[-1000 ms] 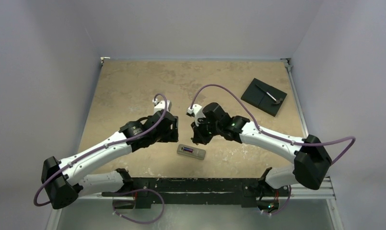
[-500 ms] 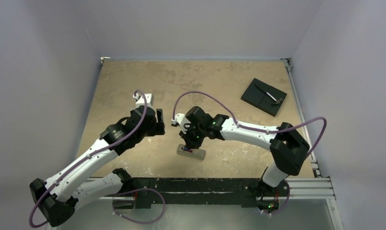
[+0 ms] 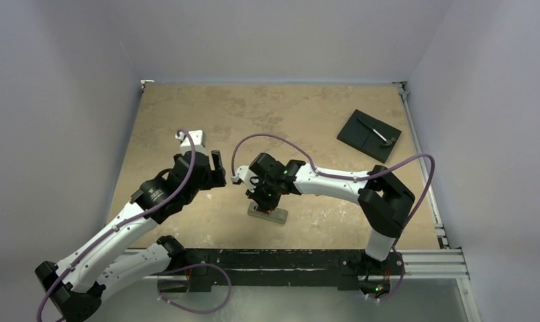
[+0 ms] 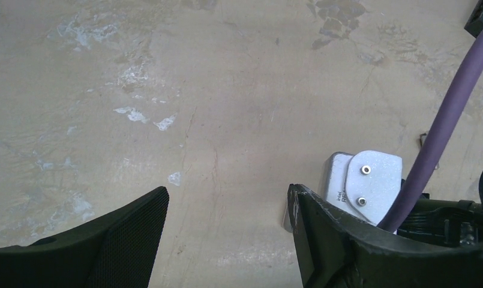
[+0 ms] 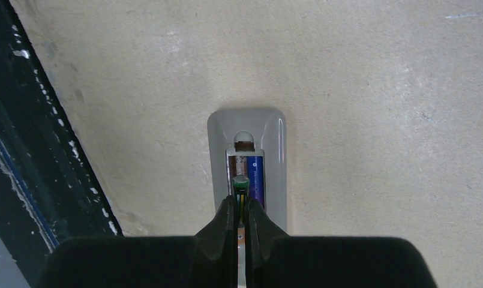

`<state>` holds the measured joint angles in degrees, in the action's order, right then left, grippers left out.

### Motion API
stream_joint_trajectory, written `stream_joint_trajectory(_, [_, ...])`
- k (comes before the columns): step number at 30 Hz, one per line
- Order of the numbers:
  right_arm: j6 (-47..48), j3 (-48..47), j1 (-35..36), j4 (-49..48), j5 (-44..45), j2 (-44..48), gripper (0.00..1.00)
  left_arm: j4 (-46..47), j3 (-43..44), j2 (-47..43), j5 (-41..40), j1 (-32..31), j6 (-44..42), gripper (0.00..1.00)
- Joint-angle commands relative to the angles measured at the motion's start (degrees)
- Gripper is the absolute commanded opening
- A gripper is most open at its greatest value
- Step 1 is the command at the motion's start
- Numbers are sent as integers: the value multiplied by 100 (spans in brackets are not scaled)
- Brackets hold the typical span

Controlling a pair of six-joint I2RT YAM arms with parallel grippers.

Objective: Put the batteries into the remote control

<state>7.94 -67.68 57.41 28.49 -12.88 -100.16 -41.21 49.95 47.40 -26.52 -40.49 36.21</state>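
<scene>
**A:** Which step is in hand on the worktop (image 3: 307,114)?

**B:** Mid-loading, I'd say. The left claw (image 4: 227,204) hangs wide open and empty over bare surface, left of the action. The black square plate (image 3: 369,135) sits far right, well apart and not involved.

**A:** And the remote control (image 5: 276,168)?

**B:** It lies grey back up by the near edge, about the middle, with its battery bay (image 5: 246,150) uncovered. The right claw (image 5: 240,203) is directly over it, fingers drawn almost together, tips down at the bay.

**A:** The cells?

**B:** One battery (image 5: 257,180) lies along one side of the bay. At the claw's tips there's a slim green-tipped thing (image 5: 240,181). I can't tell whether that's the second cell, or whether it's pinched or only pressed.

**A:** Next?

**B:** Probably a gentle, straight push down to seat it flat against the contacts, without tipping the remote.
</scene>
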Motion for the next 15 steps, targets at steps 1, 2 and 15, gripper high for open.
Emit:
stream_joint_trajectory(1, [221, -263, 77, 192, 221, -38, 8, 149, -21, 80, -126, 76, -87, 73])
stream_joint_trajectory(2, [220, -263, 85, 196, 232, -46, 8, 154, -21, 85, -119, 86, -85, 73])
stream_joint_trajectory(15, [223, -361, 152, 314, 198, -203, 16, 236, -45, 103, 28, 253, -138, 73])
